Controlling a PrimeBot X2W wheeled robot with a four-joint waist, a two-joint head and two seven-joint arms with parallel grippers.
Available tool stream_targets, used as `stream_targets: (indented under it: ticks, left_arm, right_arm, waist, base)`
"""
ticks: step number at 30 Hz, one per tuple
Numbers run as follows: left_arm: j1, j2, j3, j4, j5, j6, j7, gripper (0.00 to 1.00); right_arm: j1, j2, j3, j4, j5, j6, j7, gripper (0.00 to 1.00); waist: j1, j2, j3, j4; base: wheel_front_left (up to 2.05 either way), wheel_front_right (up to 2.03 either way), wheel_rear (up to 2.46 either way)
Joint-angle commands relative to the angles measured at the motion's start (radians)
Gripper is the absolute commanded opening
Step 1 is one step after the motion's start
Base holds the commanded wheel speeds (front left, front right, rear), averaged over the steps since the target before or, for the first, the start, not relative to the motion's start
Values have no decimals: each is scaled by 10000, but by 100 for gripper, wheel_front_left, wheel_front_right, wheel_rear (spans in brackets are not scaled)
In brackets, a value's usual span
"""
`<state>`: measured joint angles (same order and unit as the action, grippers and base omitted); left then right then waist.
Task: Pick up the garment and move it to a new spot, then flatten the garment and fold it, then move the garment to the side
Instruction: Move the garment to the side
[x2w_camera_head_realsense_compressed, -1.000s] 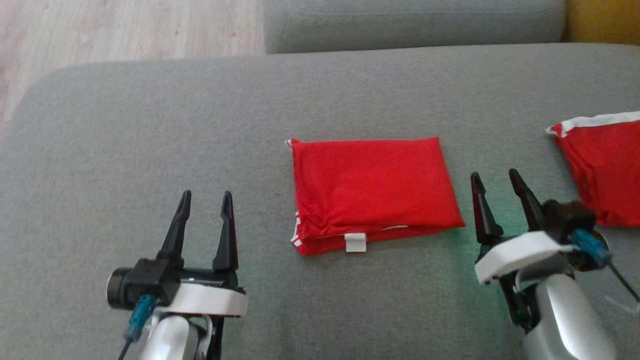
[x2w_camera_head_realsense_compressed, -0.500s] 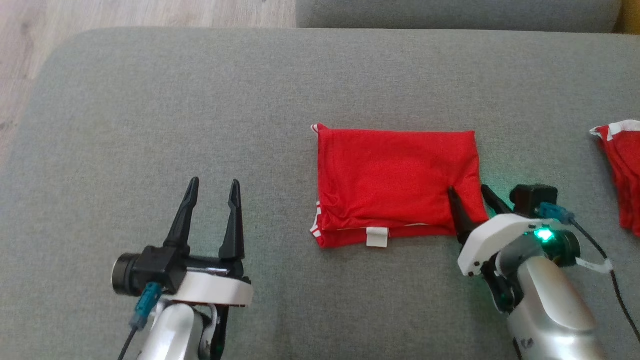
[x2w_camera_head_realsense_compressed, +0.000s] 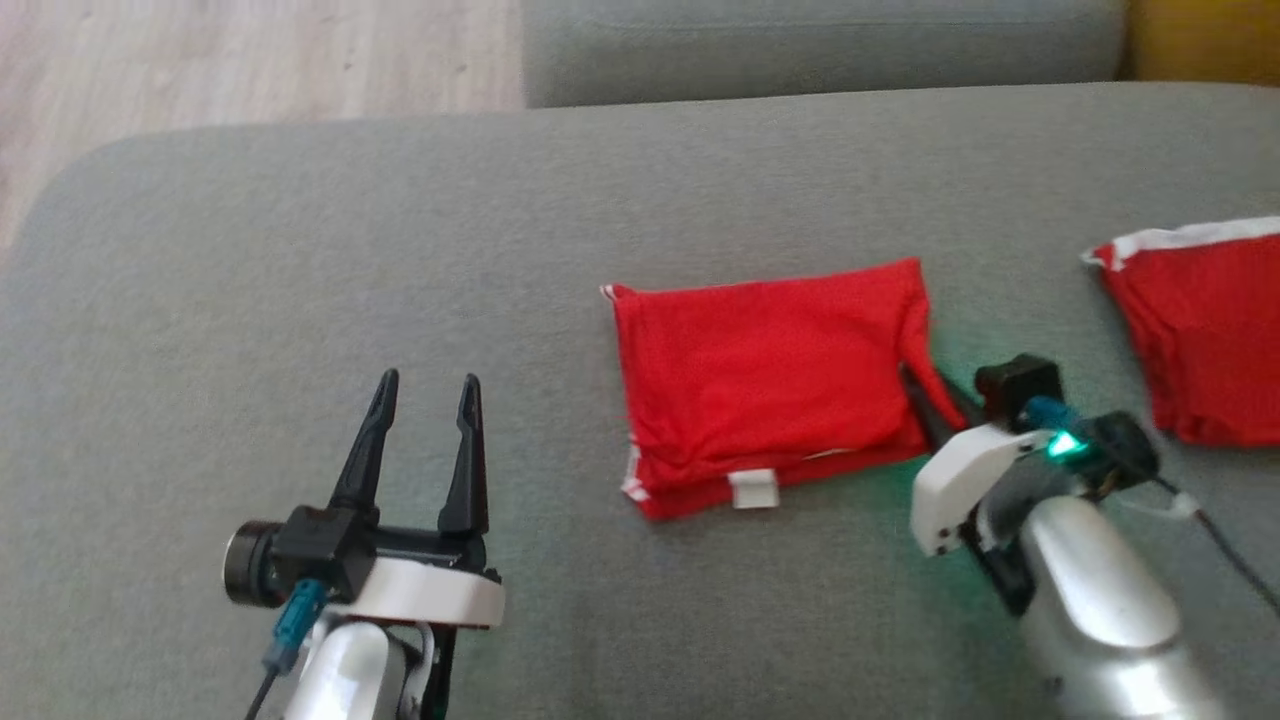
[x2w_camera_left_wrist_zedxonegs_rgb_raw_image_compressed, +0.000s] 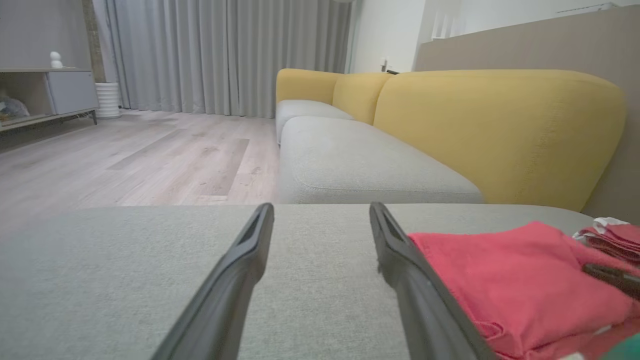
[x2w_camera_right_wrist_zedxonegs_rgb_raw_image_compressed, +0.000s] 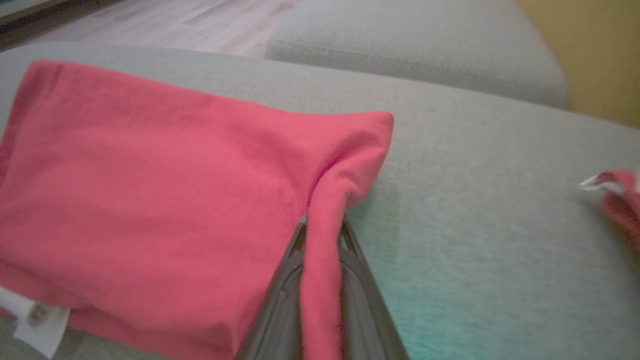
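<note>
A folded red garment (x2w_camera_head_realsense_compressed: 765, 380) with a white tag lies in the middle of the grey sofa seat (x2w_camera_head_realsense_compressed: 300, 260). My right gripper (x2w_camera_head_realsense_compressed: 925, 385) is shut on the garment's right edge; in the right wrist view a ridge of red cloth (x2w_camera_right_wrist_zedxonegs_rgb_raw_image_compressed: 322, 235) runs pinched between the two dark fingers (x2w_camera_right_wrist_zedxonegs_rgb_raw_image_compressed: 285, 290). My left gripper (x2w_camera_head_realsense_compressed: 425, 395) stands open to the garment's left, apart from it, with nothing between its fingers (x2w_camera_left_wrist_zedxonegs_rgb_raw_image_compressed: 240, 270). The left wrist view shows the garment (x2w_camera_left_wrist_zedxonegs_rgb_raw_image_compressed: 505, 285) at the lower right.
A second red garment with white trim (x2w_camera_head_realsense_compressed: 1200, 320) lies at the right edge of the seat. Another grey cushion (x2w_camera_head_realsense_compressed: 820, 45) sits behind, with a yellow backrest (x2w_camera_left_wrist_zedxonegs_rgb_raw_image_compressed: 495, 130) beyond. Wooden floor (x2w_camera_head_realsense_compressed: 250, 60) lies past the seat's left rim.
My right gripper moved in onto the garment's right edge and shut on it, bunching the cloth into a ridge. The head camera shifted. The left gripper stayed open in place.
</note>
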<state>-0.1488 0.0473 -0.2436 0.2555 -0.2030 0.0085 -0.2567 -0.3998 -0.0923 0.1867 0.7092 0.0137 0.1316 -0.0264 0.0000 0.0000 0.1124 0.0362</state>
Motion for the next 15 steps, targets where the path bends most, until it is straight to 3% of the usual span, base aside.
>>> stream_targets:
  ticks: [1, 15]
  left_arm:
    - [-164, 30, 301, -316, 4, 14, -51, 100]
    - [-275, 30, 180, -551, 114, 11, -51, 100]
  right_arm:
    - [-240, -218, 174, -423, -56, -9, -143, 0]
    - [-415, -4152, 795, -3920, 420, -9, 1639, 0]
  waist:
    - [0, 0, -174, -280]
    - [0, 0, 307, -1600]
  base:
    - [0, 0, 0]
    - [0, 0, 0]
